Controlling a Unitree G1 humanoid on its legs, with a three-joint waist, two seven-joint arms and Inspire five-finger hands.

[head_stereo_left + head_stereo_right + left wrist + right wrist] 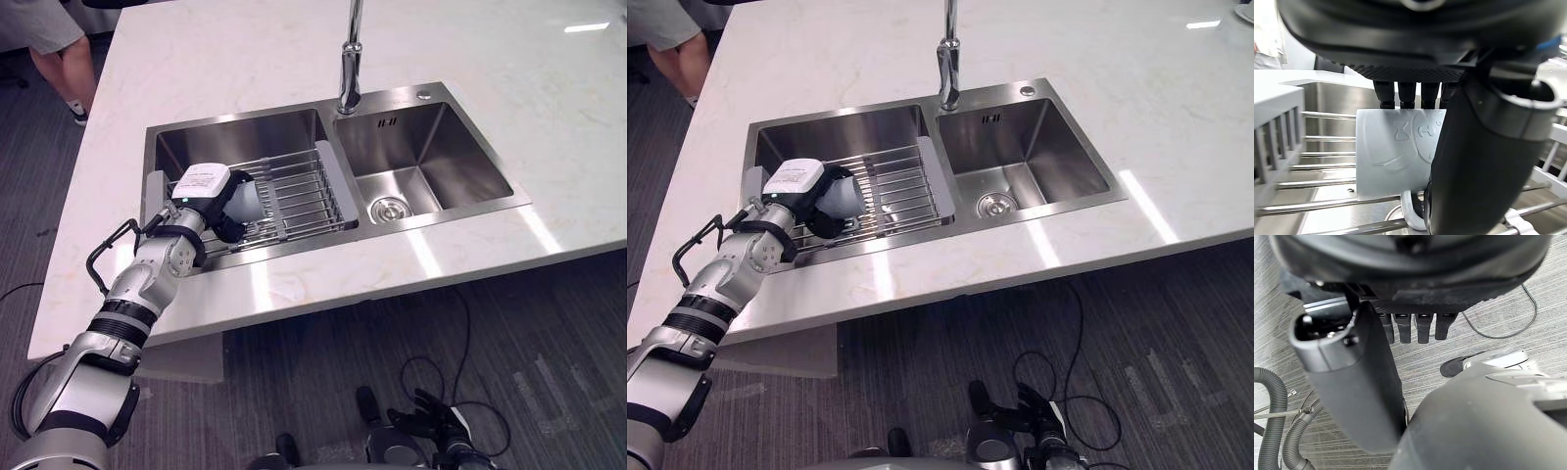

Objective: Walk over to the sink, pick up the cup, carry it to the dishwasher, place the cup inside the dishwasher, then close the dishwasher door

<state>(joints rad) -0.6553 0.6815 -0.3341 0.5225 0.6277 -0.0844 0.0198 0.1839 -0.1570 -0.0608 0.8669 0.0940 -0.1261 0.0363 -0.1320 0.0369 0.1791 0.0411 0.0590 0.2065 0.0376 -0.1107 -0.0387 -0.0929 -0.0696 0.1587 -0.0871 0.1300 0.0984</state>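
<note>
The left hand [217, 201] was curled round the pale grey embossed cup [1396, 156], fingers over its far side and thumb across the near side. The cup rested under the palm on the steel wire rack [299, 186] in the stainless double sink [245, 132]. On lifting, the smooth wall might slip from a loose grip, or the handle loop might catch a bar. The left wrist view showed that handle close to the bars. The eye views instead showed the right hand [428, 411] hanging relaxed and empty.

silver-grey left arm [147, 279] with black bands — its left hand [1415, 49] dark, capped in white.
</note>
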